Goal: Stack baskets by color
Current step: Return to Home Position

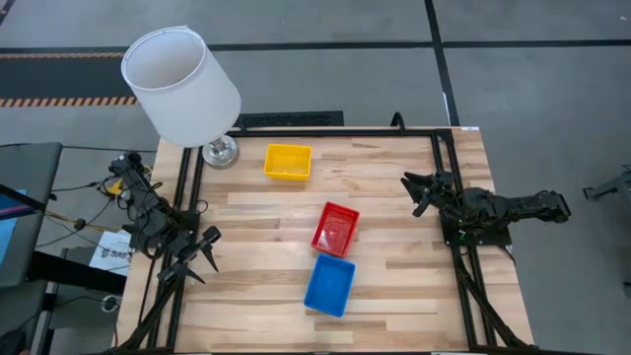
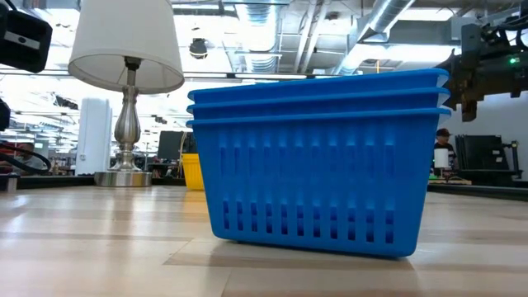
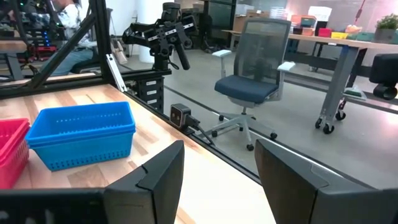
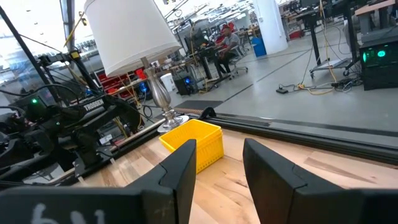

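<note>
Three groups of baskets stand on their bottoms on the wooden table. The yellow one [image 1: 288, 162] is far from the front edge, the red one [image 1: 335, 229] is in the middle, and a blue stack [image 1: 329, 285] is nearest the front. The low view shows the blue stack [image 2: 318, 165] as three nested baskets. My left gripper [image 1: 202, 251] is open at the table's left edge, level, apart from the blue stack [image 3: 84, 134] and the red basket [image 3: 11, 152]. My right gripper [image 1: 419, 189] is open at the right edge, level, aimed toward the yellow basket [image 4: 193, 142].
A big white lamp [image 1: 182, 84] stands on its metal base [image 1: 221, 151] at the far left corner, beside the yellow basket. A black frame [image 1: 439, 158] runs along the table's edges. Bare wood lies between the baskets and both arms.
</note>
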